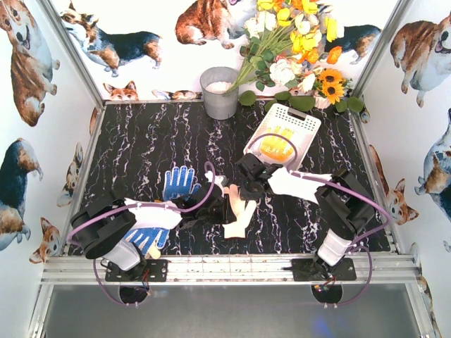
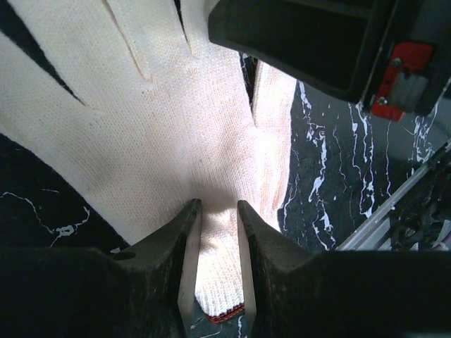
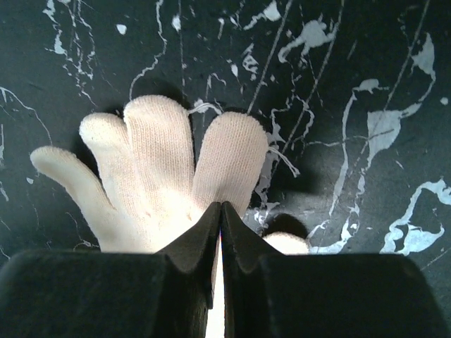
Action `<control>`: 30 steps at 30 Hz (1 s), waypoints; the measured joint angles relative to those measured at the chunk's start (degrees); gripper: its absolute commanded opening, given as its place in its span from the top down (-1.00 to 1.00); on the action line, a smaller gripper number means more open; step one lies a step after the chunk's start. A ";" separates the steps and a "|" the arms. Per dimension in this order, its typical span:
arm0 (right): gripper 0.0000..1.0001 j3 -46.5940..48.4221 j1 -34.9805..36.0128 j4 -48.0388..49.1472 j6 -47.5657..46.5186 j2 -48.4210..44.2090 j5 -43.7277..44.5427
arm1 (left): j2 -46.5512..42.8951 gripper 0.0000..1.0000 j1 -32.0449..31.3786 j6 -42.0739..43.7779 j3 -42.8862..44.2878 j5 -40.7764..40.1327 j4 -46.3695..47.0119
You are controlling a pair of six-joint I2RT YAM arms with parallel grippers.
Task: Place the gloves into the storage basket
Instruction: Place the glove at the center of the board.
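Note:
The white storage basket (image 1: 304, 120) stands at the back right with a yellow glove (image 1: 277, 146) in it. A blue dotted glove (image 1: 180, 182) lies left of centre, and another (image 1: 150, 237) lies partly under my left arm. A cream glove lies at the table's middle. My left gripper (image 1: 213, 205) (image 2: 215, 204) is closed on the bunched cuff of the cream glove (image 2: 141, 127) that lies on the table. My right gripper (image 1: 244, 189) (image 3: 222, 205) is shut on the same cream glove (image 3: 158, 162), pinched near its fingers just above the table.
A grey metal bucket (image 1: 220, 91) stands at the back centre. A flower bunch (image 1: 296, 42) hangs over the back right corner. The right arm's gripper body (image 2: 317, 42) sits close above my left gripper. The metal frame rail (image 1: 225, 267) runs along the near edge.

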 measured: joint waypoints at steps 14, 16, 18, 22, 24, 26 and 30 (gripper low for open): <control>0.39 1.53 0.00 -1.14 -3.19 -4.50 -1.36 | -10.36 -0.45 -0.42 5.70 2.64 -4.79 -11.74; 0.37 1.05 -0.02 -1.27 -3.48 -9.14 -1.62 | -14.03 -0.64 -0.17 6.78 4.02 -6.71 -15.61; 0.35 1.03 -0.26 -1.33 -3.89 -13.94 -1.57 | -18.01 -0.77 0.52 7.56 5.66 -9.33 -20.33; 0.33 -0.31 -1.05 -1.18 -4.83 -21.99 -0.42 | -24.17 -0.80 5.51 8.55 8.15 -14.16 -29.33; 0.33 -1.66 -2.19 -1.77 -4.87 -24.92 -0.04 | -25.97 -0.79 11.85 9.27 8.63 -15.13 -33.68; 0.33 -2.97 -4.15 -3.19 -4.83 -27.30 0.00 | -26.80 -0.82 20.55 10.25 8.63 -15.85 -37.94; 0.33 -5.18 -8.76 -7.28 -4.83 -32.35 0.17 | -28.04 -0.98 36.87 12.31 8.17 -17.00 -44.57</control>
